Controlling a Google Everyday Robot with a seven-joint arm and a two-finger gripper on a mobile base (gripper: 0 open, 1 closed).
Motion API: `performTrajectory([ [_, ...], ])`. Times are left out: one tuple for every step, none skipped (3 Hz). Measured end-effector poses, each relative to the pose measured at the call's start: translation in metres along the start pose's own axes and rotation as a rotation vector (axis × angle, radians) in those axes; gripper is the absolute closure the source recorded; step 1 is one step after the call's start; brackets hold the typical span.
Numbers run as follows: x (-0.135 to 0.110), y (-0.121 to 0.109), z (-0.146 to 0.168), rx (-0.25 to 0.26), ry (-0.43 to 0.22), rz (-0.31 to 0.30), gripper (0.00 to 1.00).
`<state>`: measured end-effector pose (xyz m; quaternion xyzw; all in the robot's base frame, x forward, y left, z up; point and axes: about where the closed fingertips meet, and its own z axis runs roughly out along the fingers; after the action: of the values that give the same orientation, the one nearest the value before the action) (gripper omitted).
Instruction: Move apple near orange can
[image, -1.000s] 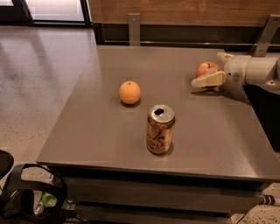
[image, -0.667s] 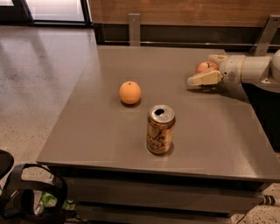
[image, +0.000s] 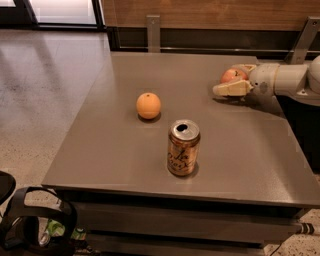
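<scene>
The apple (image: 232, 76), red with yellowish patches, rests on the grey table (image: 240, 150) at the far right. My gripper (image: 231, 79) reaches in from the right at table height and is partly closed and still closing, with one cream finger in front of the apple and one behind it. The orange can (image: 183, 148) stands upright near the table's front middle, its top opened, well to the left of and nearer than the apple. Most of the far finger is hidden behind the apple.
A plain orange fruit (image: 148, 105) lies left of centre, behind and to the left of the can. A wooden wall with metal posts (image: 153, 32) runs behind the table. A dark bag (image: 35, 227) sits on the floor at the lower left.
My gripper has slid a little to the left along the table, so its fingers reach further around the apple. The can and the orange fruit have not moved.
</scene>
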<state>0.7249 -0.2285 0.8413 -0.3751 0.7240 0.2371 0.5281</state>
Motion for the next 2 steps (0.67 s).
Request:
performTrajectory([
  [0.0,0.0015,0.0032,-0.005,0.0,0.0,0.83],
  [0.0,0.0029,0.0062,-0.01,0.0,0.001,1.0],
])
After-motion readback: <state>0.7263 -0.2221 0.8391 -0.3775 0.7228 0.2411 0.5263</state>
